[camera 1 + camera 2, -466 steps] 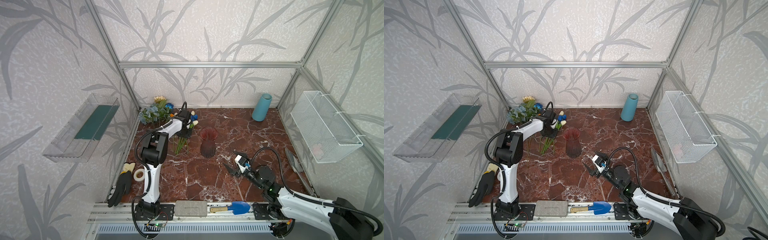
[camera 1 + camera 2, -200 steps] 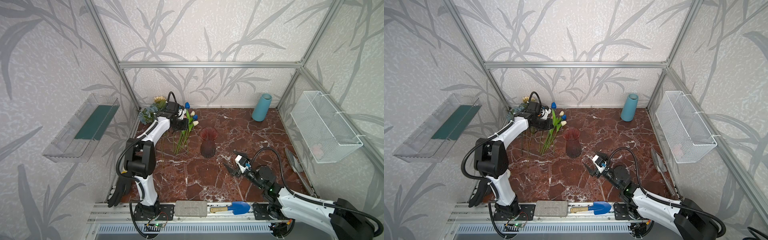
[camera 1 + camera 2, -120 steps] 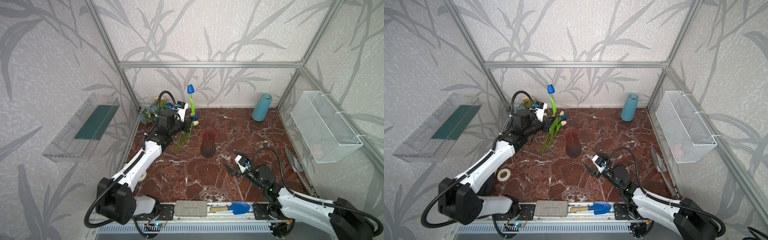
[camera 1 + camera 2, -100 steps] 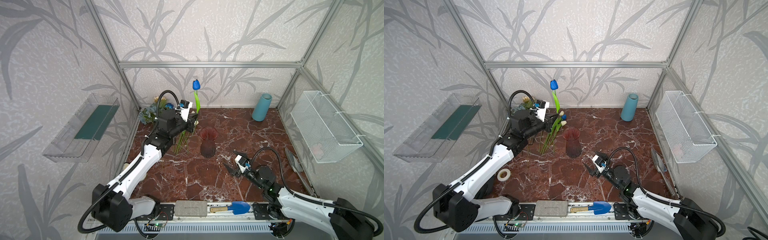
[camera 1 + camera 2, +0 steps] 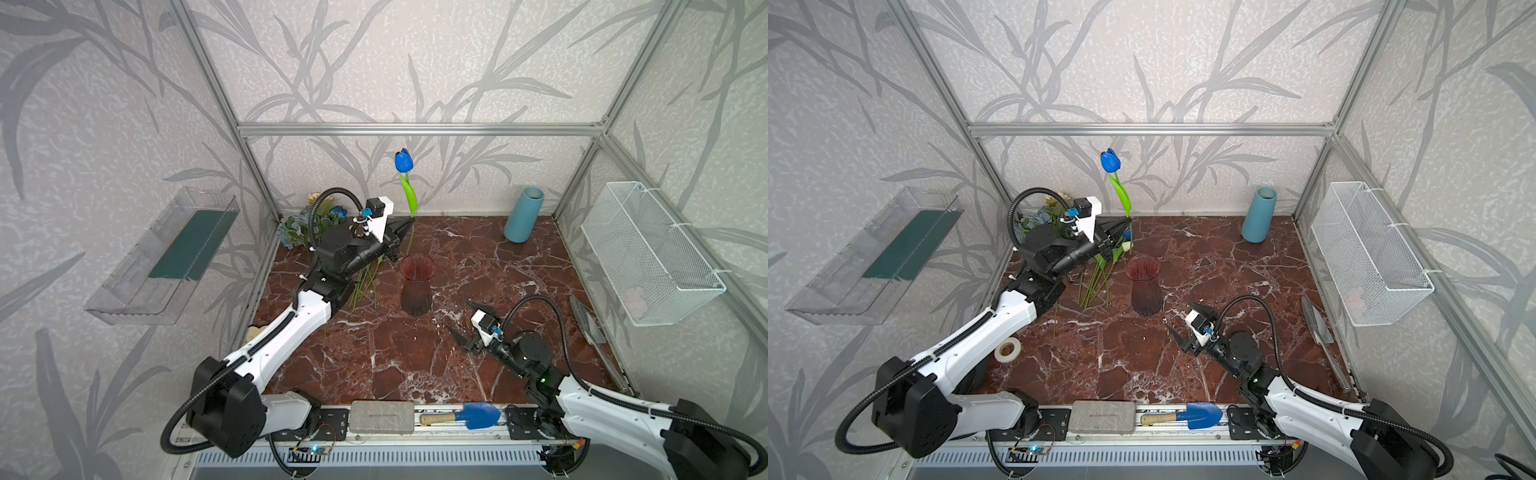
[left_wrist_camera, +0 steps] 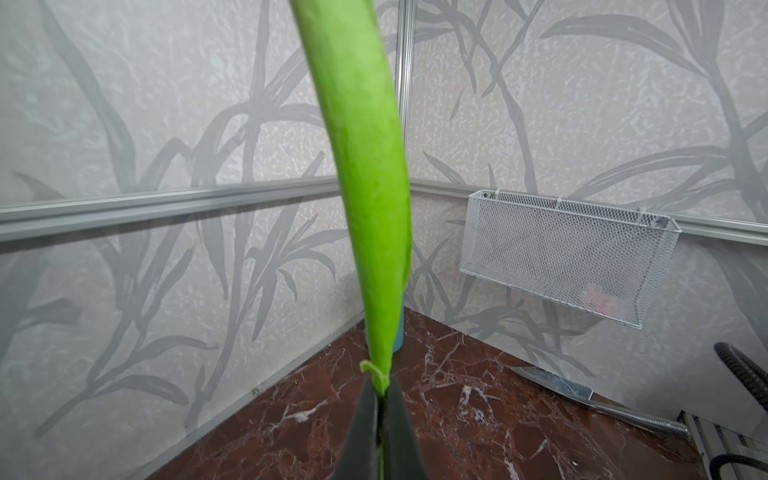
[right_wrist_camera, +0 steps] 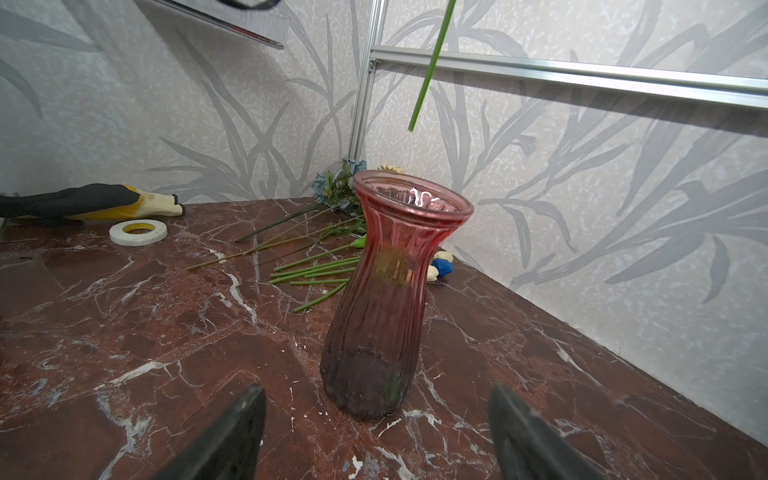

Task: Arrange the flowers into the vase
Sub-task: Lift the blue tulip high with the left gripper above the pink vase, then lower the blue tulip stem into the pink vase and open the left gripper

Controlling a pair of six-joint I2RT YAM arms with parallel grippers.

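My left gripper (image 5: 409,226) (image 5: 1127,224) (image 6: 381,386) is shut on the stem of a blue tulip (image 5: 404,161) (image 5: 1110,161), held upright in the air. Its green leaf (image 6: 370,187) rises straight from the jaws. The stem's lower end (image 7: 428,70) hangs free above and behind the mouth of the red glass vase (image 5: 417,286) (image 5: 1144,286) (image 7: 395,291), which stands upright and holds nothing. Other flowers (image 5: 365,282) (image 5: 1096,282) (image 7: 316,270) lie on the floor left of the vase. My right gripper (image 5: 462,316) (image 5: 1183,316) (image 7: 376,390) stands open, low, facing the vase's base.
A bunch of mixed flowers (image 5: 320,212) sits in the back-left corner. A teal vase (image 5: 523,214) stands at the back right further back than a white wire basket (image 5: 648,253) on the right wall. A tape roll (image 5: 1008,348) and glove (image 7: 83,201) lie left. A grey block (image 5: 382,417) and blue trowel (image 5: 469,415) rest on the front rail.
My left arm has lifted the blue tulip off the pile on the floor, turned it upright and carried it right, toward the vase. The right arm has not moved.
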